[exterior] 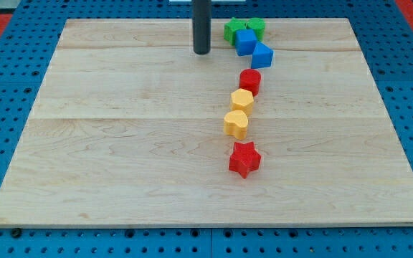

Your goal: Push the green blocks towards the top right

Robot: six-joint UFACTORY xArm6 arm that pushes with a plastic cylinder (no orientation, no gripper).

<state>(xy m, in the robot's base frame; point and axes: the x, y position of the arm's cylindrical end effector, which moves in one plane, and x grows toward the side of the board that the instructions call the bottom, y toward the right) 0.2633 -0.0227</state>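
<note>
Rightward of my tip (201,51): green blocks (244,29)

No text, label, brand, number or sign can be read anywhere in the camera view. Nothing is printed on the pale wooden board (120,143), nothing is marked on the coloured blocks, and no lettering is seen on the dark rod or the blue perforated surface (6,93) around the board.
</note>
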